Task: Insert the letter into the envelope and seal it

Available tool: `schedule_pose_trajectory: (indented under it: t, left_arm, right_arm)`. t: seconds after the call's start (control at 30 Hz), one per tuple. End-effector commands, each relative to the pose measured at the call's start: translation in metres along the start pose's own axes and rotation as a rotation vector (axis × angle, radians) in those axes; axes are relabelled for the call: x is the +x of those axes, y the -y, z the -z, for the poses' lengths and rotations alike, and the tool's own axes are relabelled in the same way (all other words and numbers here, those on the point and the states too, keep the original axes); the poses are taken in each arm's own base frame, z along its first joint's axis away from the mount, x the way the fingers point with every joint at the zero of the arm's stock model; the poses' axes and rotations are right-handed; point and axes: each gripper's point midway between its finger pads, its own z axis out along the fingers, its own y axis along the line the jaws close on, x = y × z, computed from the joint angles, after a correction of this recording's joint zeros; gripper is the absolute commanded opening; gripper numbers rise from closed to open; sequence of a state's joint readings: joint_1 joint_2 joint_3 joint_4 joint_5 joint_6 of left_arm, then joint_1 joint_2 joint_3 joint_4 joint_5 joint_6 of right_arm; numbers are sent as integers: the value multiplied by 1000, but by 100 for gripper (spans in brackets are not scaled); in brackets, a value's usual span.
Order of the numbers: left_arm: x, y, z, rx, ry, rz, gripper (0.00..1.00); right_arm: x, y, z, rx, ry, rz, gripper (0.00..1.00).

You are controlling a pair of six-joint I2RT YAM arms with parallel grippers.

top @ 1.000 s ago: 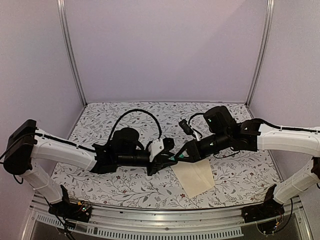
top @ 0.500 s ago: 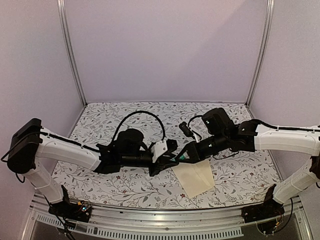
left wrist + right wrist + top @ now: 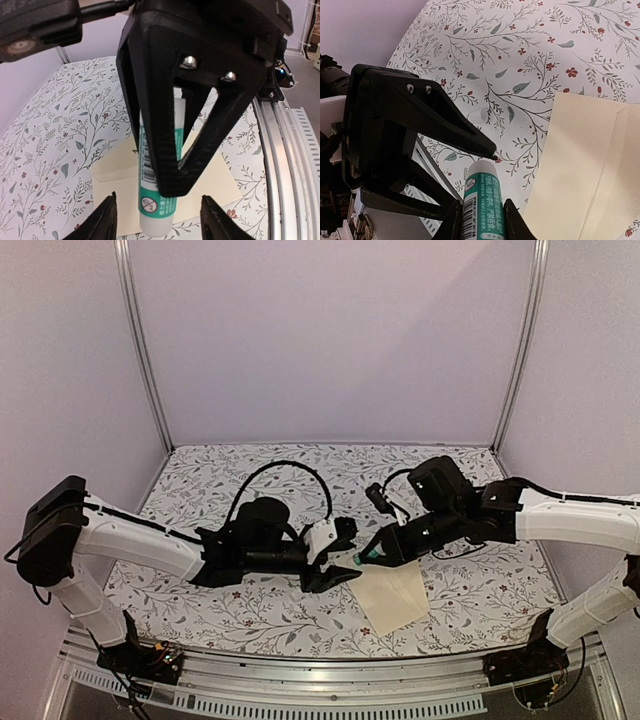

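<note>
My right gripper is shut on a teal glue stick and holds it above the table. The stick's white end points at my left gripper. That gripper stands open, one finger on each side of the white end and apart from it. From above, both grippers meet at the table's middle, over the far left corner of the envelope. The cream envelope lies flat under them, a fold line across it. The letter does not show in any view.
A small white cap-like piece lies on the flowered tablecloth left of the envelope. The metal rail of the table's near edge runs on the near side of the grippers. Black cables loop above the left arm.
My left gripper's jaws have opened and come off the glue stick's white end. The right gripper still holds the stick and has shifted slightly to the right.
</note>
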State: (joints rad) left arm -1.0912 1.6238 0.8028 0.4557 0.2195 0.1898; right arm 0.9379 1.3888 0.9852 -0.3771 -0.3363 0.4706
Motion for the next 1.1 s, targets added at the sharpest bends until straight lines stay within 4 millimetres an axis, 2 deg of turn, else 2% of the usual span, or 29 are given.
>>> schedule_pose_trajectory:
  t: [0.0, 0.1, 0.17, 0.23, 0.27, 0.3, 0.4, 0.57, 0.7, 0.8, 0.87, 1.07]
  left_arm:
    - [-15, -6, 0, -11, 46, 27, 62]
    - [-16, -20, 4, -47, 57, 81, 70]
    - [-15, -32, 6, -75, 62, 123, 80]
    - [-11, -42, 8, -98, 61, 155, 94]
    - [-9, -47, 9, -110, 58, 169, 99]
    - [-7, -52, 9, -129, 55, 187, 99]
    - [2, -70, 8, -176, 27, 258, 100]
    - [11, -84, 5, -157, 7, 367, 99]
    - [16, -89, 0, -107, 1, 440, 91]
    - [25, -89, -11, -82, -25, 474, 86]
    - [30, -90, -22, -64, -42, 503, 80]
    - [42, -90, -52, -16, -88, 578, 42]
  right_arm:
    - [-10, 8, 21, 99, 54, 40, 0]
    - [-11, 23, 26, 125, 56, 27, 0]
    - [-12, 35, 31, 137, 64, -1, 0]
    - [-14, 46, 35, 163, 79, -22, 0]
    - [-14, 50, 37, 175, 84, -28, 5]
    - [-15, 52, 40, 184, 90, -28, 11]
    - [-15, 55, 41, 203, 81, -29, 0]
    - [-5, 61, 35, 226, 11, -41, 0]
    - [9, 59, 25, 190, -69, -42, 1]
    - [12, 60, 22, 192, -97, -44, 0]
    - [13, 65, 22, 226, -107, -44, 0]
    - [26, 82, 13, 333, -168, -43, 0]
